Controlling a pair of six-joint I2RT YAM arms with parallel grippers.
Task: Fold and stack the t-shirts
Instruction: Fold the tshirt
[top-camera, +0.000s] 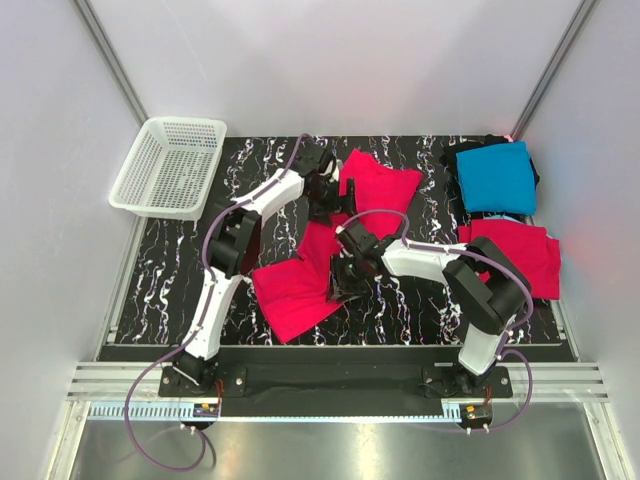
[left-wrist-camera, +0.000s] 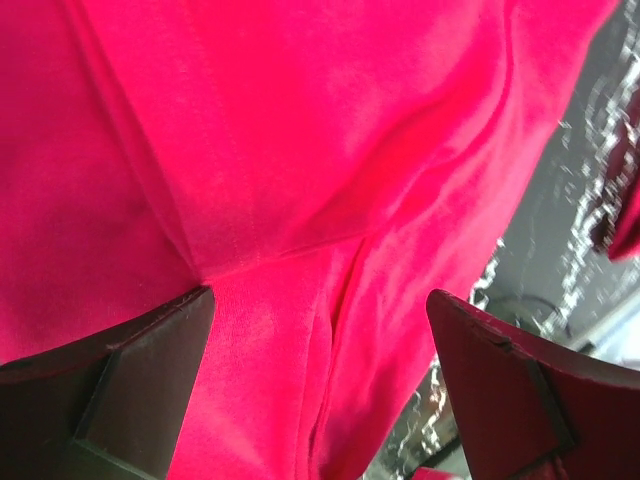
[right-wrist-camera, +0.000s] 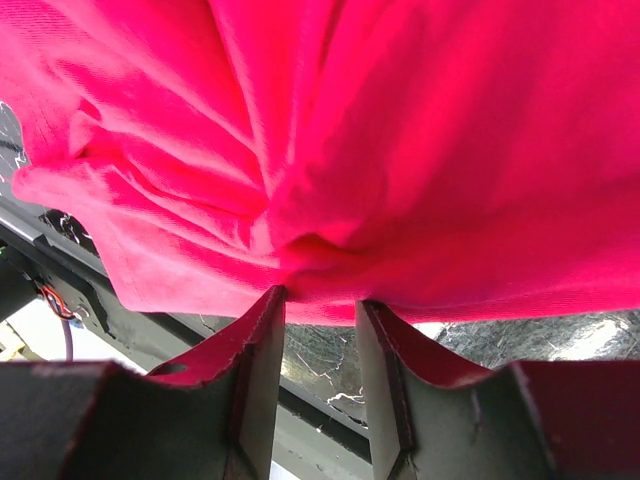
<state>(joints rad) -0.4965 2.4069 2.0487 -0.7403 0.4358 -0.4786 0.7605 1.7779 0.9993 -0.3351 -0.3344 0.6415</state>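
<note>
A bright pinkish-red t-shirt (top-camera: 300, 285) lies crumpled across the middle of the black marbled table (top-camera: 170, 270). My left gripper (top-camera: 322, 190) hovers open over its far part, and in the left wrist view red cloth (left-wrist-camera: 300, 150) fills the space between the wide-apart fingers (left-wrist-camera: 130, 380). My right gripper (top-camera: 345, 270) is at the shirt's near middle. In the right wrist view its jaws (right-wrist-camera: 320, 300) stand narrowed on a bunched fold of the red shirt (right-wrist-camera: 350, 130), with wrinkles radiating from the tips. At the right, a turquoise-blue t-shirt (top-camera: 497, 177) rests folded on a black one (top-camera: 455, 160). A second pinkish-red t-shirt (top-camera: 520, 255) lies nearer.
A white mesh basket (top-camera: 168, 165) stands at the far left corner of the table. Grey walls close in the left, right and back. The arms' bases sit on a black rail (top-camera: 330, 380) at the near edge.
</note>
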